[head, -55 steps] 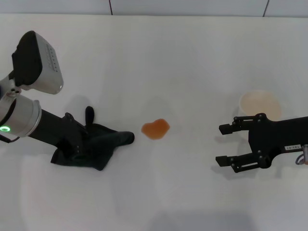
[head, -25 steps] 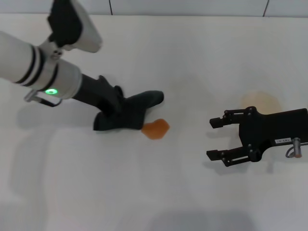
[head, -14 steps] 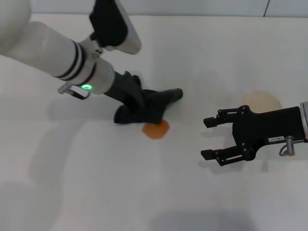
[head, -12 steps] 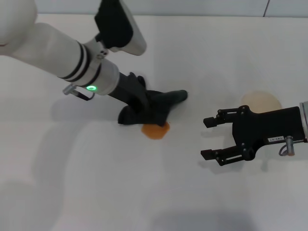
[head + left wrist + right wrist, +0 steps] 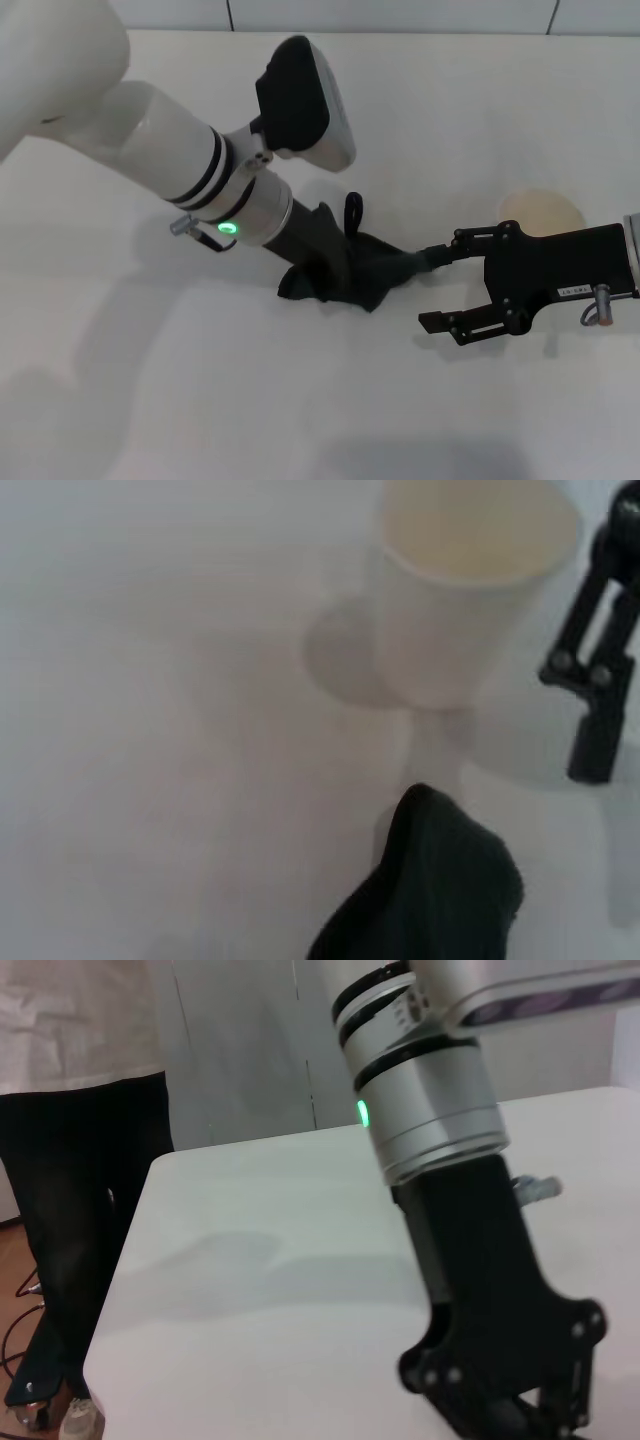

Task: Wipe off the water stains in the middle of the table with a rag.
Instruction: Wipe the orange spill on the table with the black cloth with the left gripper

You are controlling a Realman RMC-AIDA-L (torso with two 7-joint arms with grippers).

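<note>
The rag (image 5: pixel 345 272) lies mid-table (image 5: pixel 300 400) under the left pincer (image 5: pixel 318 262), the cup (image 5: pixel 541 211) right, behind the right pincer (image 5: pixel 436 288).

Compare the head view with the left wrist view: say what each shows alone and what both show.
Only the head view shows the left gripper holding the rag down on the table and the whole open right gripper. Only the left wrist view shows the paper cup's side wall. Both show the rag, cup and table.
</note>
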